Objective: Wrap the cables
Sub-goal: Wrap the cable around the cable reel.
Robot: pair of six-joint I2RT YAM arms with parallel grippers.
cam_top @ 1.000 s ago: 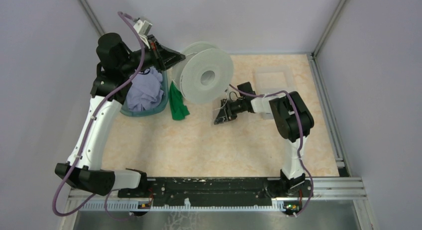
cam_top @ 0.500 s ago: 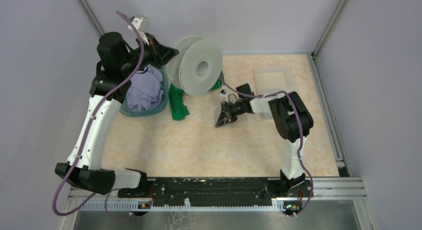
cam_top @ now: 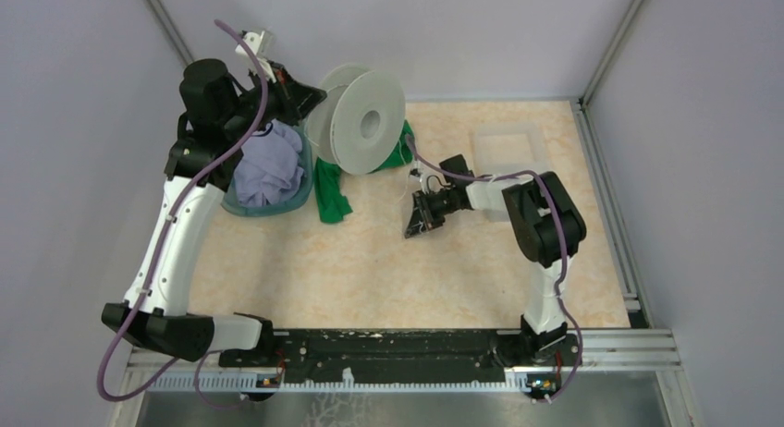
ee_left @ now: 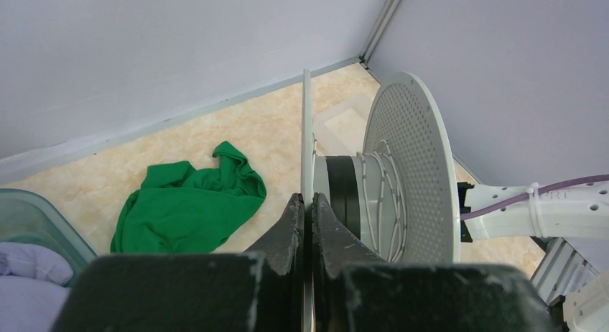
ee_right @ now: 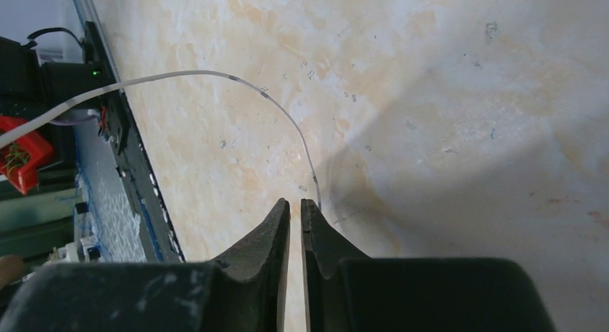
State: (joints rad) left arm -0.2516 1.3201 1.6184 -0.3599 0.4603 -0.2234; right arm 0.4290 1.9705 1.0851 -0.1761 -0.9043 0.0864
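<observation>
Right wrist view: hair-thin whitish cable curves to my right gripper, right of centre, fingers nearly pressed together (caught or not, I cannot tell). Light, springy, slippery; I'd pinch near its end. Left gripper clamps the round pale-grey plastic spool, left of centre.

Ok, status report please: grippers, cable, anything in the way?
Left gripper shut on spool flange. Right gripper shut, white cable at its tip, grip not clear. Some white turns on hub. Green cloth beside spool, not blocking.
</observation>
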